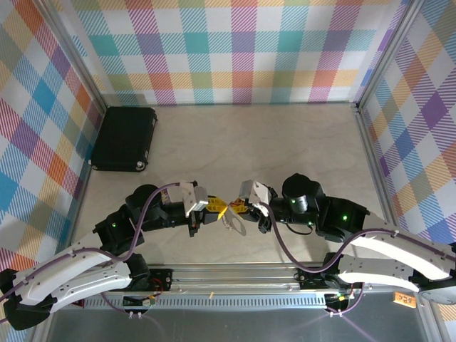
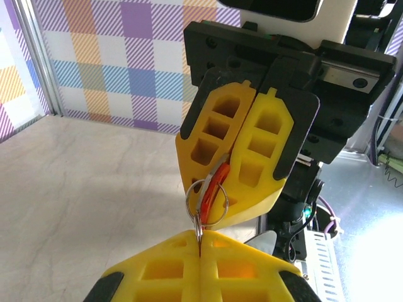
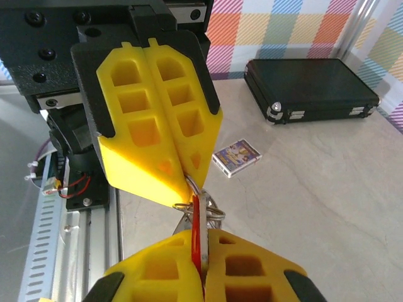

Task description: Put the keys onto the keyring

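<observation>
Red plastic shows between the shut jaws of the right gripper: the key is pinched there on edge, its head pointing up out of the seam between the yellow fingers. The left gripper faces it tip to tip, and its jaws are shut as well, clamped on a thin silver piece of the keyring. In the left wrist view the ring's loop stands just above that gripper's own fingertips, and the red key slants across it from the opposing yellow fingers. In the right wrist view the silver loops crowd around the red head where the 2 sets of tips nearly meet. Whether the key has actually passed through the loop cannot be told. From above, the 2 arms bend inward and meet over the near middle of the bench, with a silvery loop showing just at their junction, held clear of the surface. A black case lies flat in the far left corner of the bench, well apart from the grippers. A small pack of cards lies on the bench between the case and the grippers in the right wrist view. Plaid walls in many colours close the bench in on 3 sides.
</observation>
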### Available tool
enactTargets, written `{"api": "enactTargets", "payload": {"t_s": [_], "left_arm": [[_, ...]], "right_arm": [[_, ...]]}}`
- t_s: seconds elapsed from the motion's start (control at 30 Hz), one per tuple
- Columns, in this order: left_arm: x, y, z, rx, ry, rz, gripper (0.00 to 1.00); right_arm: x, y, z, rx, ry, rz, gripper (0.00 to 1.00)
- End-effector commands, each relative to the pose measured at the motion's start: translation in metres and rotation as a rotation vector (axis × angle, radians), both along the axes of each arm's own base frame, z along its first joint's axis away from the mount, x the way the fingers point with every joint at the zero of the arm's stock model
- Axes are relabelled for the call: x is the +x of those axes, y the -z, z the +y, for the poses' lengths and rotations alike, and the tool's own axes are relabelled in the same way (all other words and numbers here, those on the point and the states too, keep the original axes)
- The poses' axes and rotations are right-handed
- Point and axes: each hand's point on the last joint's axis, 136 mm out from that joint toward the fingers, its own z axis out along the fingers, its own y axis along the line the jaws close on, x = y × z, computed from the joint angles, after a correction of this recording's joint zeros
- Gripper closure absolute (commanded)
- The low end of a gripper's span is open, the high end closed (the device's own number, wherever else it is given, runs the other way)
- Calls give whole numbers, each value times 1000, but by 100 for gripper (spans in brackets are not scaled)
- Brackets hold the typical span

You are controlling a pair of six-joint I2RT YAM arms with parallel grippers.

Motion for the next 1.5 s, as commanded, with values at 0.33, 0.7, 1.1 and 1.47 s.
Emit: {"api": "enactTargets", "payload": {"t_s": [0.33, 0.7, 1.1, 1.47], "left_arm": [[5, 17, 2, 29, -32, -4, 100], [12, 34, 2, -4, -72, 38, 100], [19, 51, 6, -48, -127, 63, 100], [28, 54, 19, -78, -213, 49, 91]], "right_arm": [[20, -3, 0, -62, 76, -55, 100], [32, 12, -5, -136, 140, -62, 100], [40, 21, 1, -187, 162, -29, 100], [45, 29, 4, -214, 177, 12, 100]]}}
